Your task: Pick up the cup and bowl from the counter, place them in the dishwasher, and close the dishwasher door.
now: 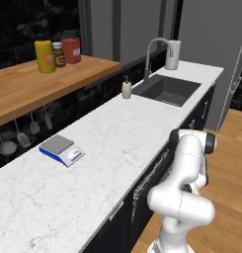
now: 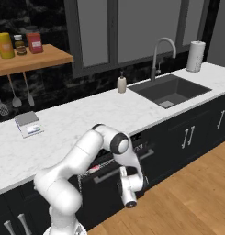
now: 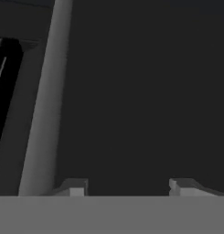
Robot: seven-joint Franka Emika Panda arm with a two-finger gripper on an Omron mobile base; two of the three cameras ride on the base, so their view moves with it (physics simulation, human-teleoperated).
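My gripper (image 2: 122, 188) hangs low in front of the counter (image 2: 86, 119), right against the black dishwasher door (image 2: 102, 190). The door stands almost upright, with a narrow gap at its top where the silver wire rack (image 2: 137, 148) shows. That rack (image 1: 151, 174) also glints under the counter's (image 1: 117, 133) edge beside my arm. In the hand view the gripper (image 3: 127, 187) is open, with nothing between its tips. It faces the dark door panel (image 3: 141, 91), and the door's grey handle bar (image 3: 42, 114) runs past on the left. A bit of red, likely the cup or the bowl, shows in the rack.
A blue-and-grey kitchen scale (image 1: 60, 148) sits on the counter. Farther along are a soap bottle (image 1: 126, 89), the sink (image 1: 167, 89) with its tap, and a paper towel roll (image 1: 172, 54). Jars stand on the wooden shelf (image 1: 23, 84). Wood floor (image 2: 187, 197) lies open to the right.
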